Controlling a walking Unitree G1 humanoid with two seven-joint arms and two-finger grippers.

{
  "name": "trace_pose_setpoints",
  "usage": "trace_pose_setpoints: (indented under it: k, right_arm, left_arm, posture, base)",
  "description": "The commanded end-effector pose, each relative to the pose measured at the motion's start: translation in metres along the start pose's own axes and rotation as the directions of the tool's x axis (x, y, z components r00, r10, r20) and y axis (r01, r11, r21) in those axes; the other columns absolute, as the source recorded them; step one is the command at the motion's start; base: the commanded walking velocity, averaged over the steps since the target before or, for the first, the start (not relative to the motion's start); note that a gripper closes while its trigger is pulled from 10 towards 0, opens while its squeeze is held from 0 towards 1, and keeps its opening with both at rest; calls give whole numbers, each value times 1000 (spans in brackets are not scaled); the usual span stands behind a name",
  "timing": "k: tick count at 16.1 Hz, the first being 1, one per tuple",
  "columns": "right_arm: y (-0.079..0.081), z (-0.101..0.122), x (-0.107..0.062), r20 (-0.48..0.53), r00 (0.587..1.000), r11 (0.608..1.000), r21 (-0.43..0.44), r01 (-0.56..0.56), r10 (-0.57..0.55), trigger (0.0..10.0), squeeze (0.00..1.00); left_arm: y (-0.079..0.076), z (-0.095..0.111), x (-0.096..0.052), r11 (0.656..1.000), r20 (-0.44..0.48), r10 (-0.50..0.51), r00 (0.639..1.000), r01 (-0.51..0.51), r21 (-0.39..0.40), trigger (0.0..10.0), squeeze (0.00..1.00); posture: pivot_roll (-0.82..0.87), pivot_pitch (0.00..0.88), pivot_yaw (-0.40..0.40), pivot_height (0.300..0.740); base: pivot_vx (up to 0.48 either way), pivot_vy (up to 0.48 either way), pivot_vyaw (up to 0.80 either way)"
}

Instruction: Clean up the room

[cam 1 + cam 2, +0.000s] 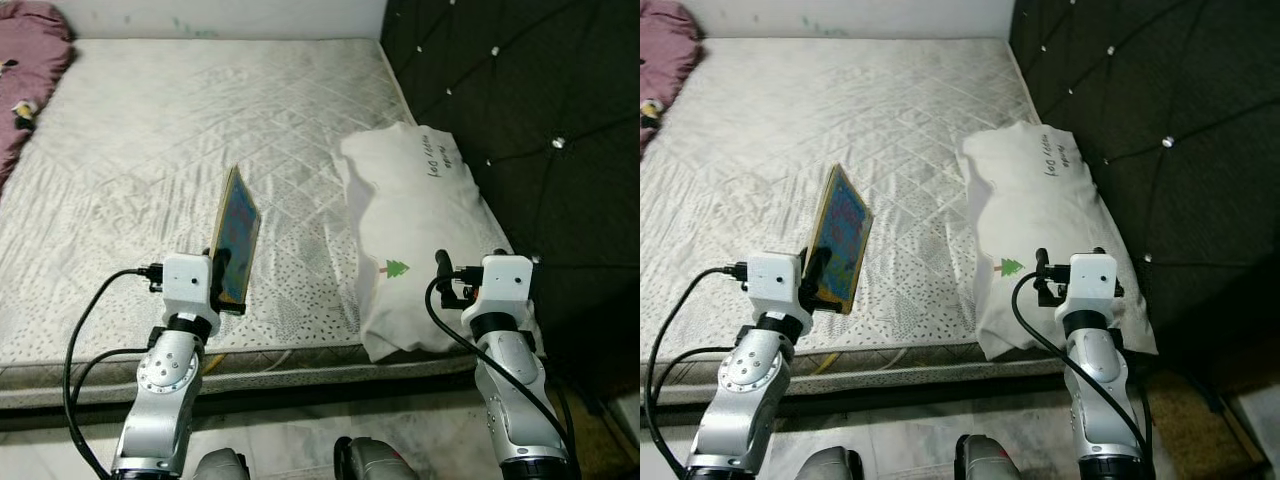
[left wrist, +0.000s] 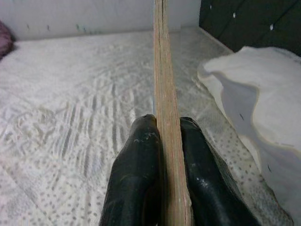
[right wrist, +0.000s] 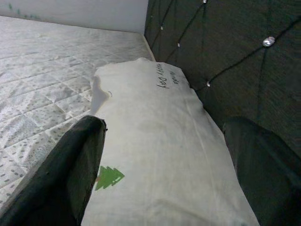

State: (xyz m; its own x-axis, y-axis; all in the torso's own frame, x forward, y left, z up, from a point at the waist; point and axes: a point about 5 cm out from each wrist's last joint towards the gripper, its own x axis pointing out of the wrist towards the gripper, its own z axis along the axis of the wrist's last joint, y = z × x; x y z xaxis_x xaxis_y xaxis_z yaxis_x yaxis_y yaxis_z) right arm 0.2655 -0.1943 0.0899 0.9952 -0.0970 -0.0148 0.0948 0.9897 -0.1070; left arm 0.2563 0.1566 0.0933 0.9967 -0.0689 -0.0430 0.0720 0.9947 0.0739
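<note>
A thin wooden board with a colourful face stands on edge above the near part of the mattress [image 1: 150, 160]. My left gripper [image 1: 226, 282] is shut on its lower end; in the left wrist view the board's layered edge runs up between the two black fingers [image 2: 136, 183]. A white pillow [image 1: 415, 230] with a small green tree print and handwriting lies along the bed's right side. My right gripper [image 3: 164, 160] hovers open over the pillow's near end, its fingers [image 3: 70, 169] spread wide on either side.
A dark tufted headboard [image 1: 520, 100] rises at the right of the bed. A maroon blanket [image 1: 25, 70] is bunched at the far left corner. A pale wall runs behind. The bed's front edge [image 1: 300, 360] lies just before my arms, tiled floor below.
</note>
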Motion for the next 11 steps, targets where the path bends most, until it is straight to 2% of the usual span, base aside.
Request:
trace_pose_setpoints:
  k: [1,6,11]
  right_arm:
    - [-2,-1,0,-4,1000,1000,3,6,-6,10000,0]
    - [-3,-1,-1,-2,1000,1000,-4,4,-4,10000,0]
    - [-1,0,0,3,1000,1000,-7,-11,11,10000,0]
  left_arm:
    - [3,3,-1,1000,13,21,1000,-21,15,10000,0]
    - [0,8,-2,1000,50,-14,999,13,8,10000,0]
    - [0,5,-3,1000,36,-2,999,1,28,10000,0]
  posture:
    - [-28,110,-22,724]
    - [-30,109,-26,724]
    - [-28,108,-28,724]
  base:
    - [0,0,0]
    - [0,0,0]
    - [0,0,0]
